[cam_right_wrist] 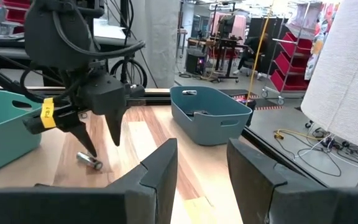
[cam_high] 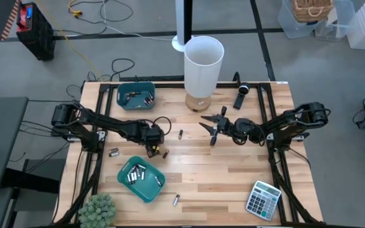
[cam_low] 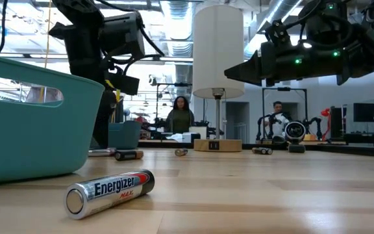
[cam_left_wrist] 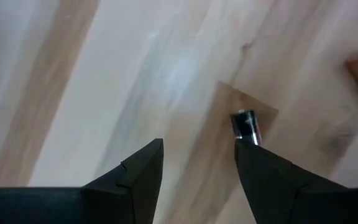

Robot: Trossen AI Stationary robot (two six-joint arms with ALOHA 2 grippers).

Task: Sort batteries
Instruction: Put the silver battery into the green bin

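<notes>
The battery (cam_left_wrist: 246,124) you want lies flat on the tabletop (cam_high: 233,171), just beside the left gripper (cam_high: 152,150), its long axis running roughly along the fingers and its silvery end cap showing past one fingertip rather than centred between them. That gripper is spread and holds nothing. Your right gripper (cam_high: 212,126) waits farther off, also unclenched. Smooth round cell, pale grained wood: expect rolling.

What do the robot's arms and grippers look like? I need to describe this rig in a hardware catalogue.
Both arms are dark, jointed, with black cables looped along them. The left gripper ends in two tapered, pointed black fingers and has a yellow tag beside it. The right gripper has matching wedge-shaped black fingers; small green lights glow on its wrist housing.
</notes>
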